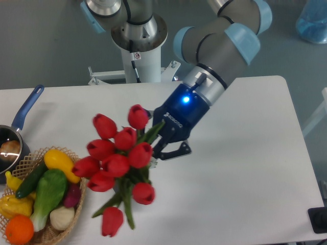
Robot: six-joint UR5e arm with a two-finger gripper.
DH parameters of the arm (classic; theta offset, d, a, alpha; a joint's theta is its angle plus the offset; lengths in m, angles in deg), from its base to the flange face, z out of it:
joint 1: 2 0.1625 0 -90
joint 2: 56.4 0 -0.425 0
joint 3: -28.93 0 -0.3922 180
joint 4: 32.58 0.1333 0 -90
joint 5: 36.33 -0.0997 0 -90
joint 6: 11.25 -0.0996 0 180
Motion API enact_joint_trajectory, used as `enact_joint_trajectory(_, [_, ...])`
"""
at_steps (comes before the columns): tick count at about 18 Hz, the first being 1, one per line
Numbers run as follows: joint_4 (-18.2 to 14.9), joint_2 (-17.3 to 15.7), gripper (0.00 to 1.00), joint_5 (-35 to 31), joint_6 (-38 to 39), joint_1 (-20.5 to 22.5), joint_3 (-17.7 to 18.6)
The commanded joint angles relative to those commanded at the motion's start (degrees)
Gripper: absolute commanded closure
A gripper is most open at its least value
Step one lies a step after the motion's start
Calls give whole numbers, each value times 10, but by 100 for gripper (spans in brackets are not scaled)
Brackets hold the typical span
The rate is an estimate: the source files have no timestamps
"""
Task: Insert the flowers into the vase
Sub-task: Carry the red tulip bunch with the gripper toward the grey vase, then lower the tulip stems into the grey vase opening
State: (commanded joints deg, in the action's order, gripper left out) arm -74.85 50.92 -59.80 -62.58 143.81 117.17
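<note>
My gripper [162, 133] is shut on the green stems of the flowers [116, 164], a bunch of red tulips with closed buds. It holds them in the air left of the table's middle, tilted, with the buds fanning out down and to the left. The bunch hangs just right of the wicker basket. The vase is hidden behind the flowers.
A wicker basket [82, 190] of vegetables and fruit sits at the front left. A blue-handled saucepan [26, 109] lies behind it at the left edge. The robot's white base [138, 46] stands behind the table. A black object [318, 220] sits at the front right corner.
</note>
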Motion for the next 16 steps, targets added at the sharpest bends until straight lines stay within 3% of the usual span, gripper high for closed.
enact_joint_trajectory(5, [0, -8, 85, 9, -1, -6, 11])
enact_joint_trajectory(13, [0, -7, 85, 119, -5, -1, 66])
enact_joint_trajectory(16, [0, -7, 85, 125, -6, 3, 69])
